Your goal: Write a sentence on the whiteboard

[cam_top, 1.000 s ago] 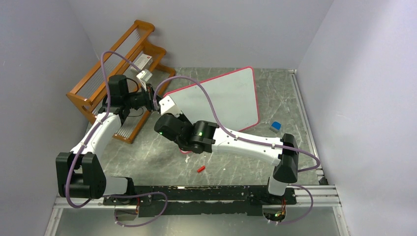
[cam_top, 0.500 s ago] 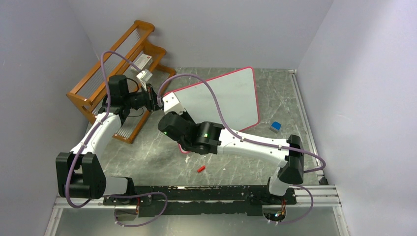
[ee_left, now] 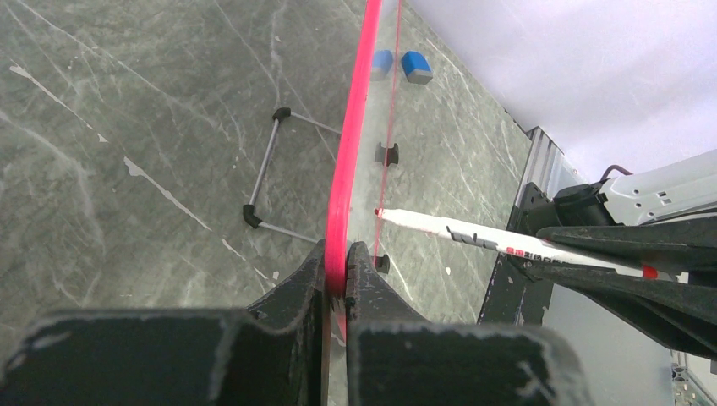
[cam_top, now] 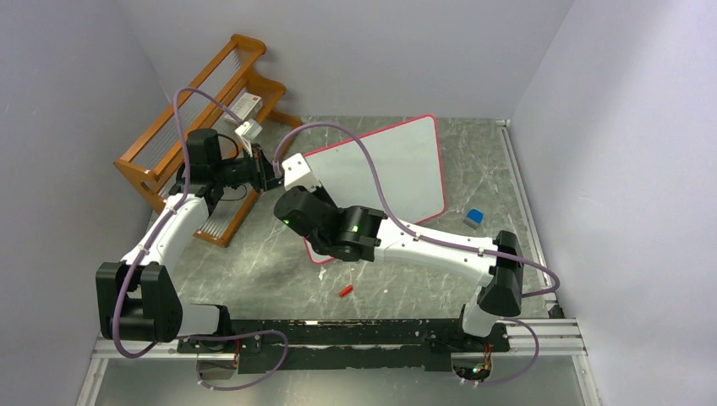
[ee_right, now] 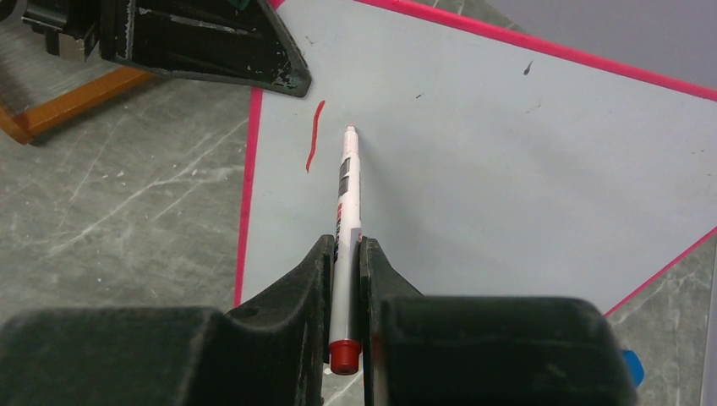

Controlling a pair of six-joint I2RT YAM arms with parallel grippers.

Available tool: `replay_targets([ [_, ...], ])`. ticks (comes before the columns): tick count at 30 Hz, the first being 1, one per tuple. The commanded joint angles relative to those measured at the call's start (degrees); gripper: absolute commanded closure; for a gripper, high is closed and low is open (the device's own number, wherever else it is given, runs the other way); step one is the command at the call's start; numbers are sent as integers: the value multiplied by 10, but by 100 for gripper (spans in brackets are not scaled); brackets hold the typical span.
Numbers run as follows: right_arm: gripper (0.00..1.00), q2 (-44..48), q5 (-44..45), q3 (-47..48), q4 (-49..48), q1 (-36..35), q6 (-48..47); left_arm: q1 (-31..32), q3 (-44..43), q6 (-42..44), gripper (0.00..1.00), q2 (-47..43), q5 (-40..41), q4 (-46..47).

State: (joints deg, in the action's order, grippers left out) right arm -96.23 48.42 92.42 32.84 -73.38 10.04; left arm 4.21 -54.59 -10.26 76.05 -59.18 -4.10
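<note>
here, left hand (ee_left: pixel 336 264) clamping whiteboard (ee_left: pixel 350 152) edge, right hand (ee_right: pixel 345 247) gripping marker (ee_right: pixel 347 182)

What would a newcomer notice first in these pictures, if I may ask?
The pink-framed whiteboard propped mid-table stands out, with the left gripper clamped on its left edge. The right gripper holds a white marker, its tip close to the board beside a single red stroke near that edge. A wooden rack sits at the far left.
</note>
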Motion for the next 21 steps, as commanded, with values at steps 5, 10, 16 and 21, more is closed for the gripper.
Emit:
replay_targets([
  [5, 100, -1, 2, -1, -12, 9, -2, 16, 9, 53, 95, 9, 36, -26],
  [10, 100, -7, -9, 3, -4, 9, 0, 16, 9, 53, 95, 9, 35, -25],
  [16, 100, -15, -14, 7, 7, 10, 5, 16, 9, 52, 95, 8, 34, -24],
  [21, 100, -18, -16, 9, 10, 10, 6, 16, 10, 51, 95, 8, 33, -22],
])
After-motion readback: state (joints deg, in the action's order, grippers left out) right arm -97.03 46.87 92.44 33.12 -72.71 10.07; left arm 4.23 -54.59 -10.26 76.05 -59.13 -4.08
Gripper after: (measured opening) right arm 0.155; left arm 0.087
